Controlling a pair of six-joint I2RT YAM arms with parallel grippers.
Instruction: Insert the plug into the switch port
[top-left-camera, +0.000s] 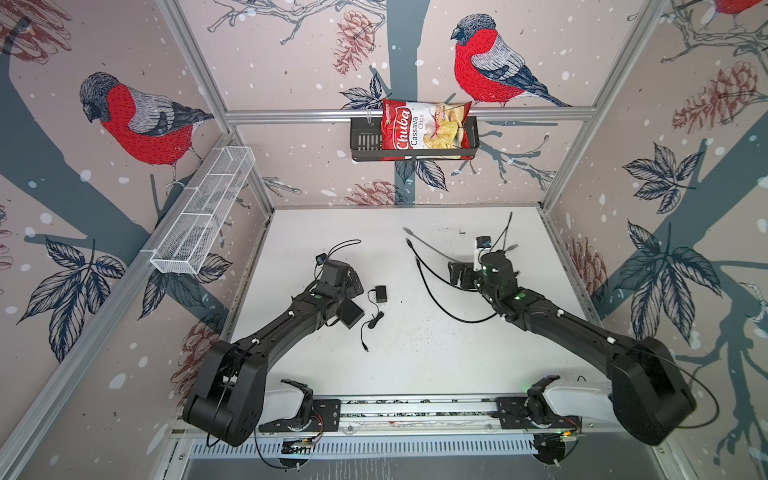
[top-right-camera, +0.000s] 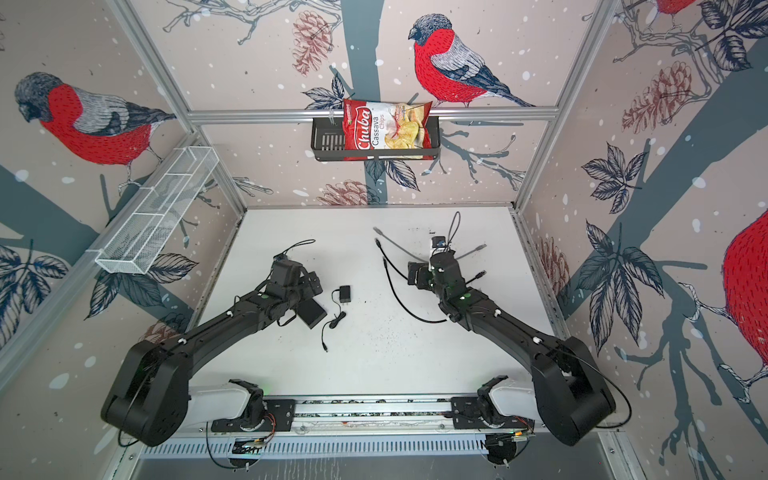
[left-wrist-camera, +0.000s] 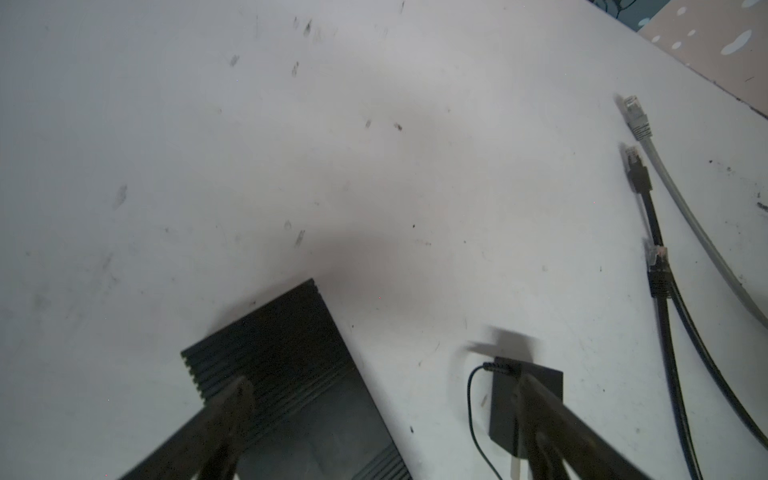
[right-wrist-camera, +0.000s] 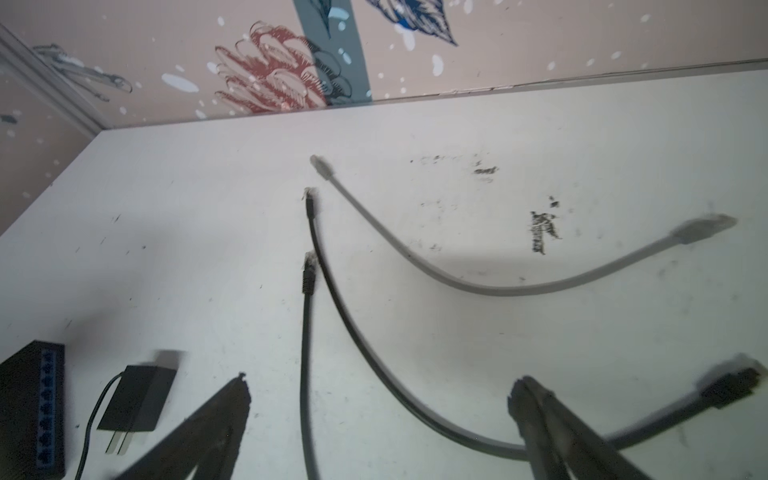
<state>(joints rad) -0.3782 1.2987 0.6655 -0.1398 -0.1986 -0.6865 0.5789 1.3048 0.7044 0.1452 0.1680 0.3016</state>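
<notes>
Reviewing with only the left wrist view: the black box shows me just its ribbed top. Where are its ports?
Observer: The right wrist view shows a row of ports along the long edge of the switch that faces the power adapter.
Operator: Is the right tool holding anything?
Observer: No. The right tool stands open and empty; the black cables lie untouched on the table.
Operator: Where does the grey cable end?
Observer: The grey cable ends in a second plug, lying free on the table.
</notes>
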